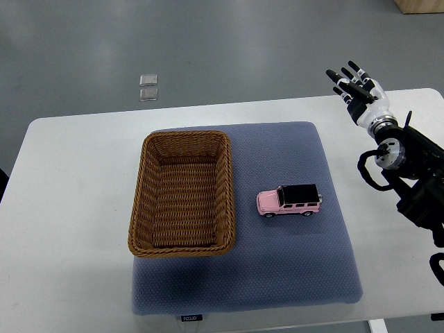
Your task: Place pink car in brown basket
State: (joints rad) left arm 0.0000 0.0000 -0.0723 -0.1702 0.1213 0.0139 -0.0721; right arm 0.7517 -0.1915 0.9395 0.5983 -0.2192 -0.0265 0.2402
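A pink toy car (288, 201) with a black roof stands on its wheels on a blue-grey mat (291, 263), to the right of a brown wicker basket (141, 208). The basket holds nothing. My right hand (352, 85) is raised at the table's far right edge, well above and to the right of the car. Its fingers are spread and hold nothing. The right arm (409, 166) comes in from the right edge. The left arm is out of view.
The mat lies on a white table (69, 208). Two small clear square pads (148, 87) lie on the grey floor beyond the table's far edge. A wooden piece (422, 5) shows at the top right corner.
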